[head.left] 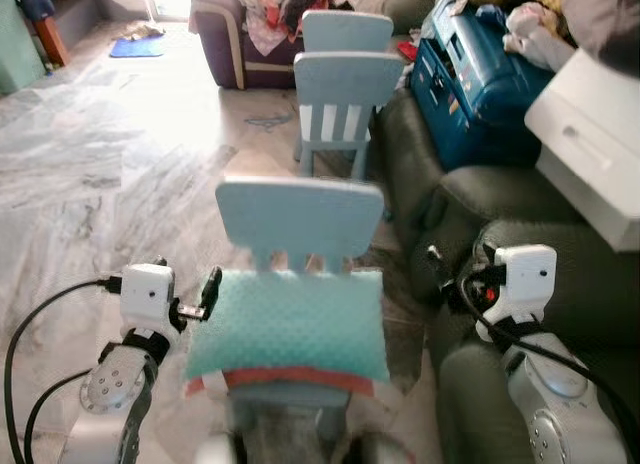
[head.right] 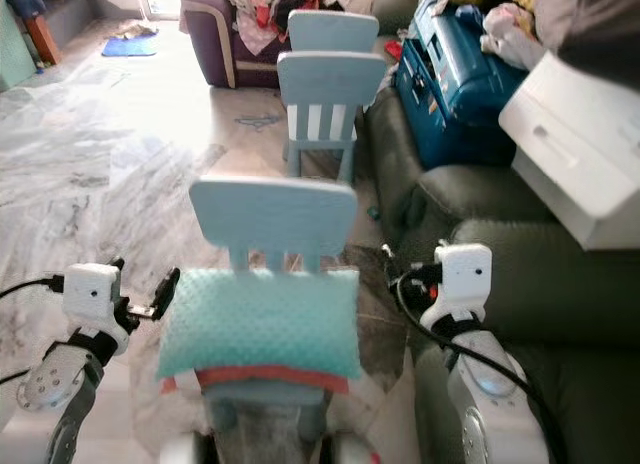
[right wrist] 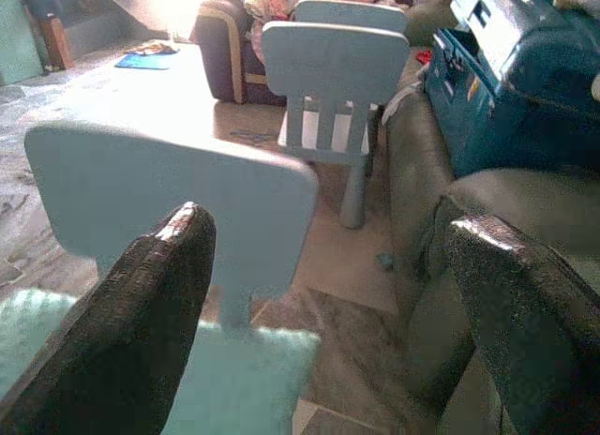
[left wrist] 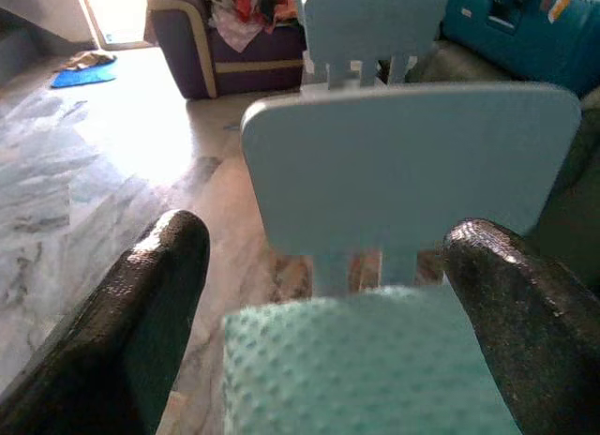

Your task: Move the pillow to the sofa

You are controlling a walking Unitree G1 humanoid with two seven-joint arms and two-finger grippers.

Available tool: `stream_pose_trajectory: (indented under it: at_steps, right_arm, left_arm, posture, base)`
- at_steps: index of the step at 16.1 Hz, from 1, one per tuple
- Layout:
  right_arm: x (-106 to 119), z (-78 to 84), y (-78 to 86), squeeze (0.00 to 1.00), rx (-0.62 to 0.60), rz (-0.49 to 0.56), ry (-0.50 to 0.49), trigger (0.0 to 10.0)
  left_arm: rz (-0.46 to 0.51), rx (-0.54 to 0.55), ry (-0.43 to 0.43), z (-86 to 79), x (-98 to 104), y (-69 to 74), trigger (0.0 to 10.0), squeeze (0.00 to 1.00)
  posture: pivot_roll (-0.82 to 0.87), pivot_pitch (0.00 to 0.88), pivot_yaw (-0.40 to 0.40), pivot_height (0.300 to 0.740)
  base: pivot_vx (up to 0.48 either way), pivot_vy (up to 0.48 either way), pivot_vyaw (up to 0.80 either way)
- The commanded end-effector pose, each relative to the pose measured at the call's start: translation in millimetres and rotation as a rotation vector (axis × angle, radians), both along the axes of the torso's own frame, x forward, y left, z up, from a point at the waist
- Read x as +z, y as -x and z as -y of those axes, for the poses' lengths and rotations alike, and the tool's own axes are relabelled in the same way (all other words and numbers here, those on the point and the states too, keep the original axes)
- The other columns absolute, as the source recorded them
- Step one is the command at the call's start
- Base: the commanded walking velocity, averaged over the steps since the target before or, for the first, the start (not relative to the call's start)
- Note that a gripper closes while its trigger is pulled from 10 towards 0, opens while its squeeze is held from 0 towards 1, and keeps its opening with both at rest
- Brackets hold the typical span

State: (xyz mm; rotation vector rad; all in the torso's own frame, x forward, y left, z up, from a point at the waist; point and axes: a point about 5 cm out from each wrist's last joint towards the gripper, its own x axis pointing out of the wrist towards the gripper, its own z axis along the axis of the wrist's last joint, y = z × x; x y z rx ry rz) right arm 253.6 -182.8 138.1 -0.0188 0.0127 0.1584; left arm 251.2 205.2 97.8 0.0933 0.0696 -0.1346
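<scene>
On the marble floor, the pillow is laid crosswise on a small blue chair, flanked by the open left gripper, just beside its end, and the open right gripper, farther off.

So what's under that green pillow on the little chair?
A red-orange cushion edge peeks out beneath the teal pillow, resting on the pale blue chair. The rest of it, and the seat, are covered.

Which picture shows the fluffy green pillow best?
The left eye view: the whole pillow lies on the small blue chair. The right eye view shows it equally whole. The left wrist view catches its far edge, the right wrist view just a corner.
</scene>
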Motion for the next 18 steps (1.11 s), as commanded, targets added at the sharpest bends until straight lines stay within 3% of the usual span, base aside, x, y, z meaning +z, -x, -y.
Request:
stream_pose_trajectory:
  at_steps: [1, 5, 18]
  right_arm:
    - [-0.9, -0.7, 0.7, 0.0, 0.008, -0.009, -0.003, 10.0]
    - [-1.0, -1.1, 0.0, 0.0, 0.009, -0.008, -0.004, 10.0]
    - [0.0, -0.6, -4.2, 0.0, 0.005, 0.002, -0.001, 10.0]
  left_arm:
    - [-0.015, 0.001, -0.012, -0.5, -1.7, 1.2, 10.0, 0.0]
    - [-0.015, 0.002, -0.012, -0.3, -1.2, 0.6, 10.0, 0.0]
    - [-0.017, 0.033, -0.027, -2.6, -1.0, -2.0, 10.0, 0.0]
  posture:
    - [-0.11, 0.135, -0.04, 0.6]
    - [-0.11, 0.135, -0.037, 0.56]
    - [-0.11, 0.132, -0.039, 0.56]
  base:
    - [0.0, 0.0, 0.0]
    - [0.0, 0.0, 0.0]
    - [0.0, 0.0, 0.0]
